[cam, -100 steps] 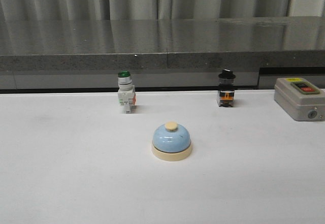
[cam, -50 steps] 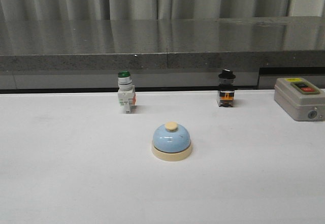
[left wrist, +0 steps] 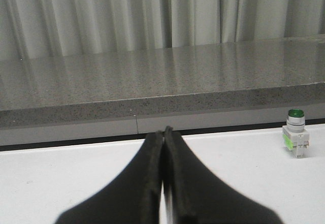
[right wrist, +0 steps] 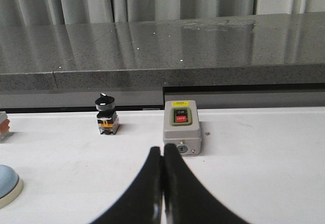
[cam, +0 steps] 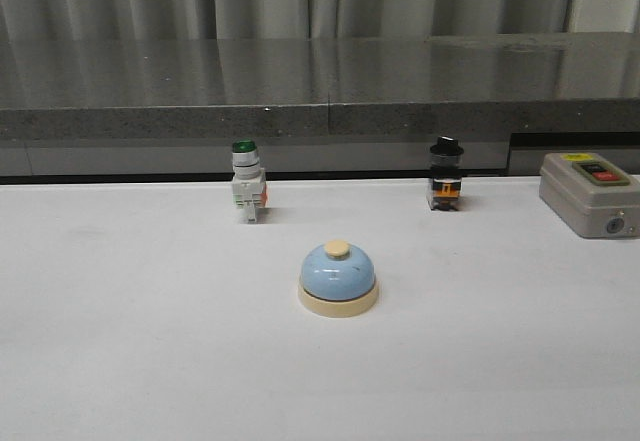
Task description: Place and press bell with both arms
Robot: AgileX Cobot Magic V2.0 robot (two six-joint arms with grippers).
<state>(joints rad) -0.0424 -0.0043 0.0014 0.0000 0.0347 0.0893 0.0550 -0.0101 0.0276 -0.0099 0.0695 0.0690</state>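
- Bell [cam: 339,278] sits alone near the middle of the white bench [cam: 130,341], upright on its flat base, with open room on every side, so you can likely bring either arm in without brushing anything.
- Your left pincer [left wrist: 163,132] and right pincer [right wrist: 163,150] each show their black fingers pressed together, pinching nothing; neither appears in the front view, so both look parked short of the bell.
- From the right wrist view you catch only the bell's edge, off to one side of the pincer.
- Its dome is smooth, glossy light blue, over a cream ring base, with a small cream button on top; expect a slippery curved surface.
- Behind it stand a green-capped switch [cam: 246,183], a black-knobbed switch [cam: 446,175] and a grey switch box [cam: 590,194], all well apart.
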